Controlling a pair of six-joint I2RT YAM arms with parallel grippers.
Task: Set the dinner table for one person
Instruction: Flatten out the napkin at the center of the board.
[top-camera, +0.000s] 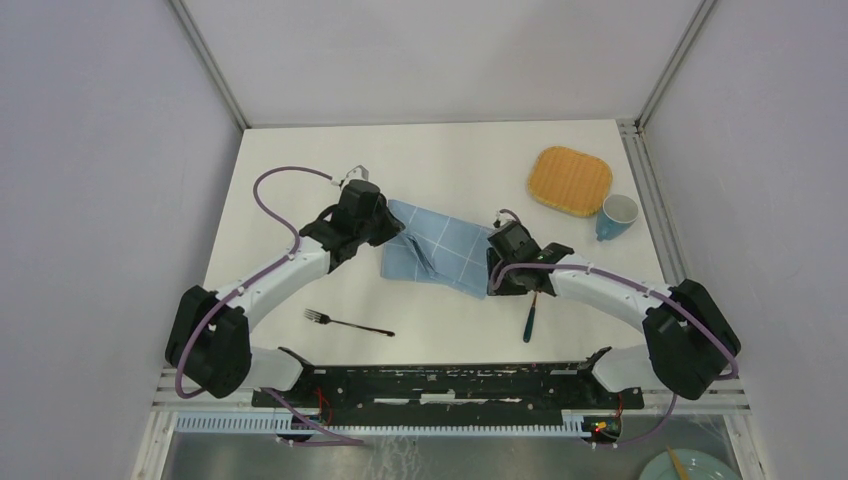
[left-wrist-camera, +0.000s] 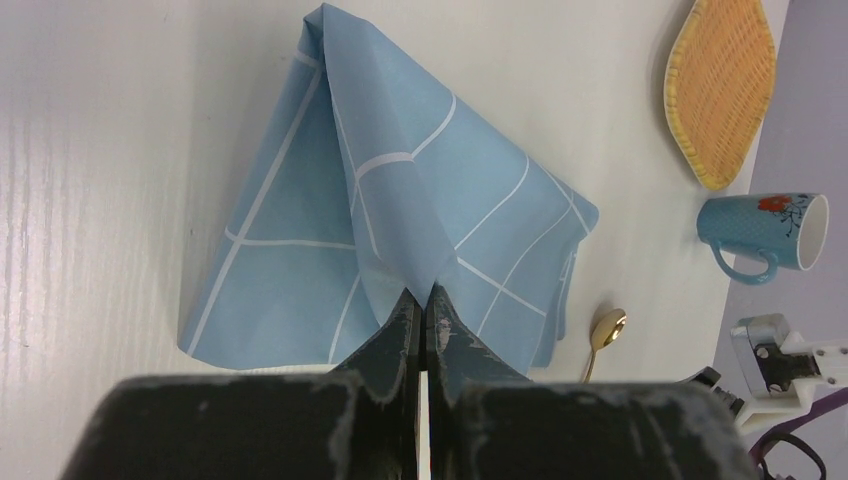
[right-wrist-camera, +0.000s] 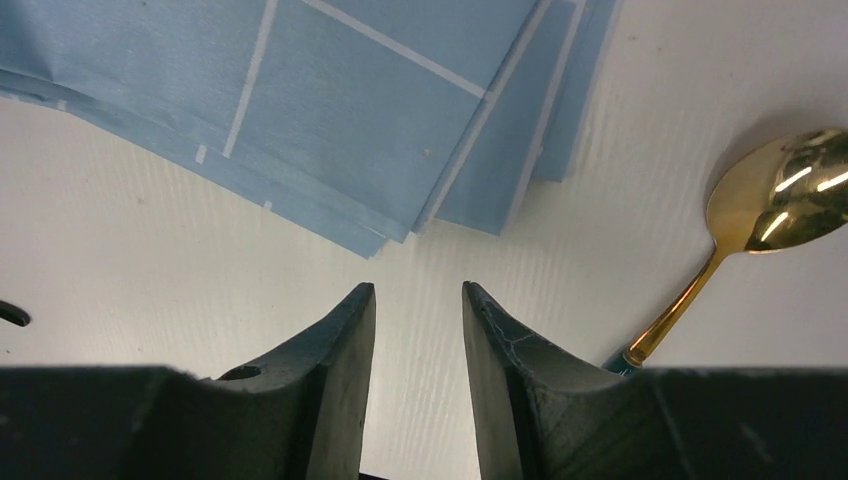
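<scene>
spoon (right-wrist-camera: 790, 195): bowl cut by right edge, handle end behind right gripper (right-wrist-camera: 418, 290) | cloth (right-wrist-camera: 350, 100): cut by top edge | plate (top-camera: 710, 468): cut at bottom edge | mat (left-wrist-camera: 722, 90): top cut off

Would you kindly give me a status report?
Left tool shut on blue checked cloth, fold raised. Right tool open, empty, over dinner table. Spoon beside it.
</scene>
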